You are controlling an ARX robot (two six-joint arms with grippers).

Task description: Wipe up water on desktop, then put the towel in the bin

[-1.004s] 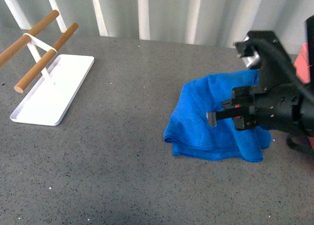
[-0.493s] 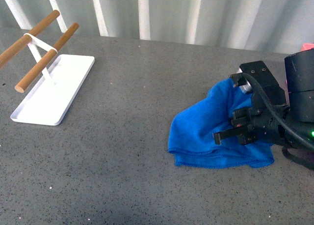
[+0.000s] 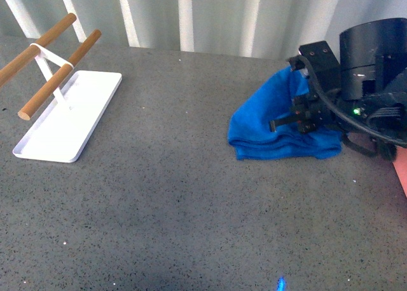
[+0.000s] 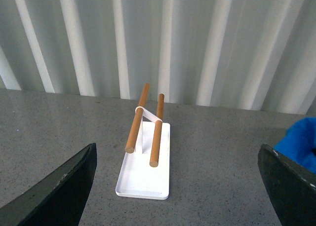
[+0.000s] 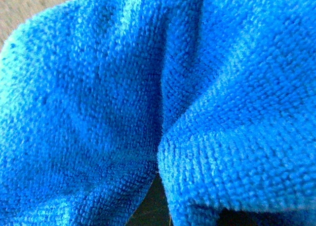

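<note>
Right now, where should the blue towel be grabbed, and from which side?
Grip the towel at its raised, bunched far-right hump, coming from above on the right, beside the right gripper. Layers stack thick there, while its left and near edges lie flat on the desktop, giving little to pinch.

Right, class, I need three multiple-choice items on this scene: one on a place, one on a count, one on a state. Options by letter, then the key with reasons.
1. In the front view, where on the desktop does the towel lie? A. right side B. far left C. front centre
2. How many wooden bars stand over the white tray? A. one B. two C. four
3. The jaws of the left gripper are: A. shut on the towel B. shut on a bar C. open, empty

1 A: the blue cloth sits at the right.
2 B: two brown bars show.
3 C: the left wrist view shows the jaws wide apart, holding nothing.
</note>
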